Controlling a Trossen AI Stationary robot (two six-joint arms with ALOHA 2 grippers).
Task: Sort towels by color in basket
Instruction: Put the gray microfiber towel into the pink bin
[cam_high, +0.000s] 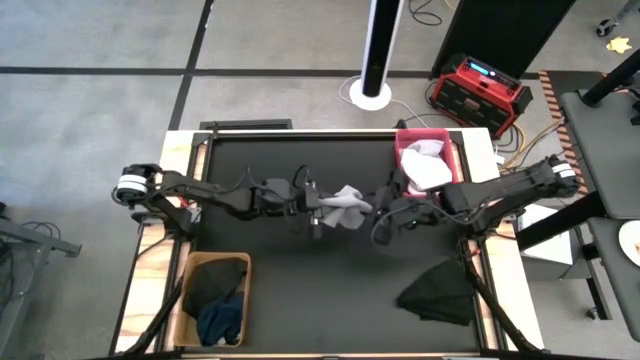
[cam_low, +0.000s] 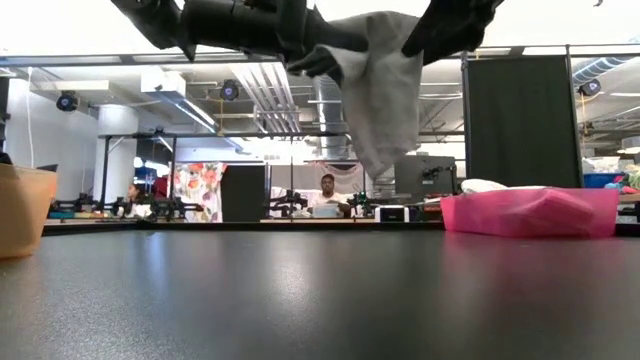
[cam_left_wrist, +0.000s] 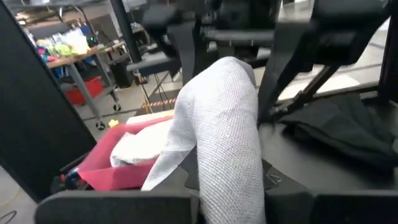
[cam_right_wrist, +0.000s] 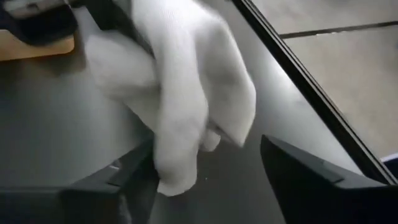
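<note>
Grey towel (cam_high: 347, 205) midair in clenched left gripper (cam_high: 318, 203), right gripper (cam_high: 383, 208) released beside; pink basket (cam_high: 404, 150) behind

Robotics lab, exposed ceiling ducts (cam_low: 262, 90), workbenches (cam_low: 180, 212), seated person (cam_low: 327, 192) behind

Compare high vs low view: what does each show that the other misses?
High view only: the tan basket's contents, dark and blue towels, and a black towel lying on the table near the right arm.
Low view only: the grey towel hanging clear above the tabletop, plus people in the room behind.
Both: left gripper shut on the grey towel mid-table, right gripper beside it with open fingers, and the pink bin with light towels.
</note>
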